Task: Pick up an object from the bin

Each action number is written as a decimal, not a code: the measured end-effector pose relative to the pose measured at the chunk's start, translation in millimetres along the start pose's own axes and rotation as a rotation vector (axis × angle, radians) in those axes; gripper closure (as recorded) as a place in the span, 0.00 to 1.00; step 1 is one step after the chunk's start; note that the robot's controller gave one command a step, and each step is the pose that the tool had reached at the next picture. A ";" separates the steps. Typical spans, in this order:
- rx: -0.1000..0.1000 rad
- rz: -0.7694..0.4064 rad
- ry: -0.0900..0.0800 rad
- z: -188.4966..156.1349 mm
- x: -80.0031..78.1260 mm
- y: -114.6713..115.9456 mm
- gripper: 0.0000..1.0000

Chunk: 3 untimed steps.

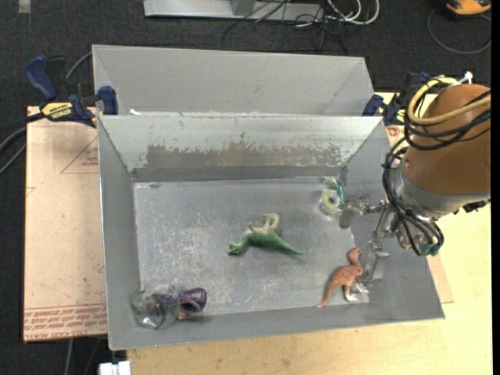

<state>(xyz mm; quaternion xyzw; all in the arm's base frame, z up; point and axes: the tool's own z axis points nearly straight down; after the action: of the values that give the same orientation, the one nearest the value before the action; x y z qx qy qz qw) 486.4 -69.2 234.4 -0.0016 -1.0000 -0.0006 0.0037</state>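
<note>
Pincer (364,281) is hanging low over the near right corner of the bin (117,209). It is sitting at the end of the arm (449,151), which is reaching in from the right under its orange cover and looped cables. Pincer state, apart or together: cannot tell, since its metal parts are overlapping one another against the grey floor.

Orange dinosaur toy (341,281) is lying on the floor just left of the pincer. Its head end is appearing to touch the pincer's lower part and its tail is pointing toward the near wall. Whether it is being gripped: cannot tell.

Green long-necked dinosaur toy (262,241) is lying well to the pincer's left and a little farther back, around mid-floor.

Small clear piece with green and yellow in it (331,198) is sitting behind the pincer and slightly left, near the foot of the back wall.

Clear-and-purple cluster (168,303) is lying far to the pincer's left, in the near left corner.
</note>
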 end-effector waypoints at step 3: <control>0.002 -0.398 -0.009 109.1 -28.2 3.6 0.00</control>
<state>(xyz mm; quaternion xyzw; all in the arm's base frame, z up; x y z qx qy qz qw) 513.8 -65.5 125.1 0.1960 -0.9806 -0.0006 -0.0008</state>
